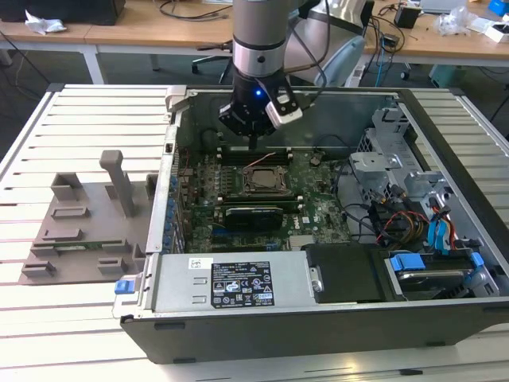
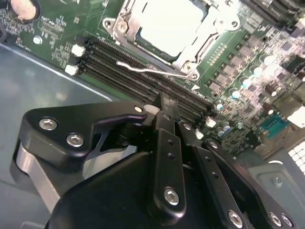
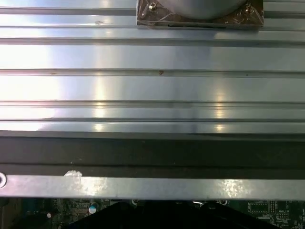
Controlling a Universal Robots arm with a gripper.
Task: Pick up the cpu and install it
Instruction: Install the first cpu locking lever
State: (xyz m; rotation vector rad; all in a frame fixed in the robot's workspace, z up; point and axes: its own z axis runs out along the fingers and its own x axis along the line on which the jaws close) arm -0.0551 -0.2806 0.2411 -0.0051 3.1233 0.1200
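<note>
The cpu (image 2: 169, 26) shows its silvery-white top inside the metal socket frame (image 2: 119, 24) on the green motherboard. In the exterior view the cpu (image 1: 262, 180) lies in the socket at the middle of the open computer case. My gripper (image 1: 253, 148) hangs just behind the socket, over the black memory slots. In the second wrist view my gripper (image 2: 166, 104) has its black fingers pressed together, with nothing seen between them. A thin wire lever (image 2: 147, 69) runs along the socket's edge between the fingertips and the cpu.
A long black card (image 1: 253, 213) sits in front of the socket. The power supply (image 1: 238, 282) fills the case's front, and drive bays with cables (image 1: 421, 223) stand at the exterior view's right. A grey fixture (image 1: 87, 231) rests on the ribbed table (image 3: 152, 86). The case wall (image 3: 152, 186) lies close by.
</note>
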